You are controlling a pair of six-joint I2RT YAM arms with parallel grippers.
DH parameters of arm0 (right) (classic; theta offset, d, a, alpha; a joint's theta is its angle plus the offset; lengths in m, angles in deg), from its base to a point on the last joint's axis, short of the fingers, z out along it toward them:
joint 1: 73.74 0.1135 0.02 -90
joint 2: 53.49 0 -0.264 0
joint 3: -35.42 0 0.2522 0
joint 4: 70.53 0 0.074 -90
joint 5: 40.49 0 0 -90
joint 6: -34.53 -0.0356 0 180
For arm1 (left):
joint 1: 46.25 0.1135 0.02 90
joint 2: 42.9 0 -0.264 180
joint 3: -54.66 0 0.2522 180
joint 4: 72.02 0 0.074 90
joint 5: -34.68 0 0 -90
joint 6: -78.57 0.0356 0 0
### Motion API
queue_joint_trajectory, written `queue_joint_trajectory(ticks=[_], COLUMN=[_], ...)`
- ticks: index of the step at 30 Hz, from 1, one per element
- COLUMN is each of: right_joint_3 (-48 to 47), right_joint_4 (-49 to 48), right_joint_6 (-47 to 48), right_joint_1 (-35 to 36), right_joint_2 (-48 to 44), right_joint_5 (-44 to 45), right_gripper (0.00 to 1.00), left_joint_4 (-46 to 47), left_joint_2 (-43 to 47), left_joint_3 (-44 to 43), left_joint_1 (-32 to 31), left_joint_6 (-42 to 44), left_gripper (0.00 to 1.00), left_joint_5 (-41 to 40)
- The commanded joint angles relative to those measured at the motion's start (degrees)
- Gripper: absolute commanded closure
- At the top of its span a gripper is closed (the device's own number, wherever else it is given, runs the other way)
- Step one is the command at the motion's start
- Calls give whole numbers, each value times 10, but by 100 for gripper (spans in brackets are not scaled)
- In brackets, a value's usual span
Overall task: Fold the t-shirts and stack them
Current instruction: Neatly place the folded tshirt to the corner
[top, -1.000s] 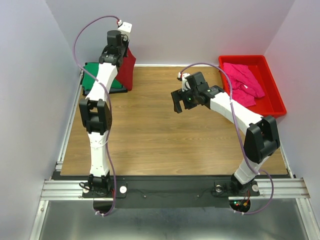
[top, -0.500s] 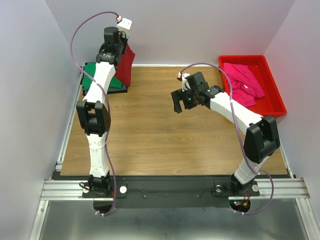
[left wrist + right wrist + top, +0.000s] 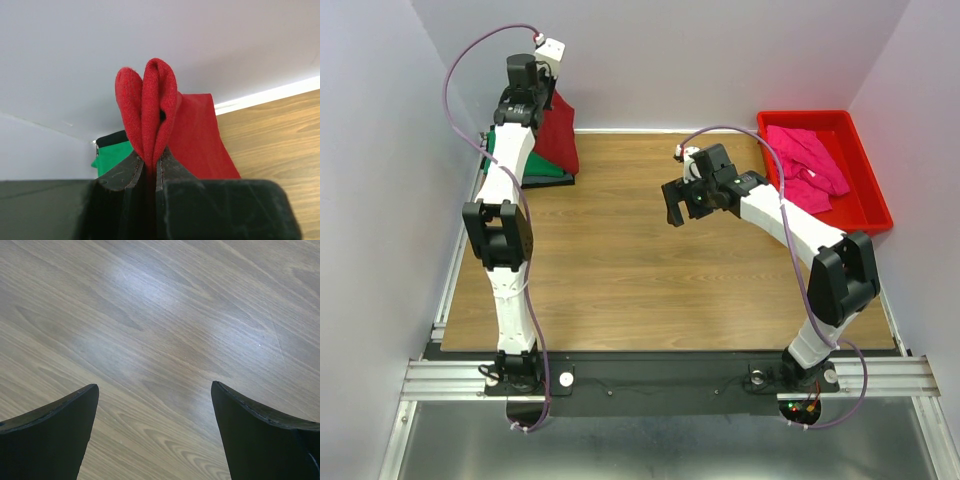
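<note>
Pinching one maroon tee (image 3: 558, 140), left hand (image 3: 149, 164)

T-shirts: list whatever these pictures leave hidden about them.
- green t-shirt: top view, mostly behind the left arm and the maroon t-shirt.
- maroon t-shirt: left wrist view, lower part cut off by the left hand.
- pink t-shirt: top view, bunched in the red tray; underside hidden.

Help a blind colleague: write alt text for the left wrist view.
The left end effector pinches a bunched fold of the dark red t-shirt in front of a pale wall. A green t-shirt shows lower left, wooden table right.
</note>
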Motion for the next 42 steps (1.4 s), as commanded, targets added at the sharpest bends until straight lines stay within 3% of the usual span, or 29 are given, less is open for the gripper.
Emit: queue_joint_trajectory(ticks=[1,42], right_joint_3=[-18,-51], right_joint_4=[-17,-6], right_joint_6=[-2,3], right_joint_1=[1,1], right_joint_2=[6,85], right_joint_5=[-7,7], right_gripper=[0,0], left_joint_4=[42,115], left_joint_2=[9,-122], left_joint_3=[-30,-64], left_joint_1=[12,112], left_joint_6=[31,162], left_gripper=[100,100], left_joint_5=[18,91])
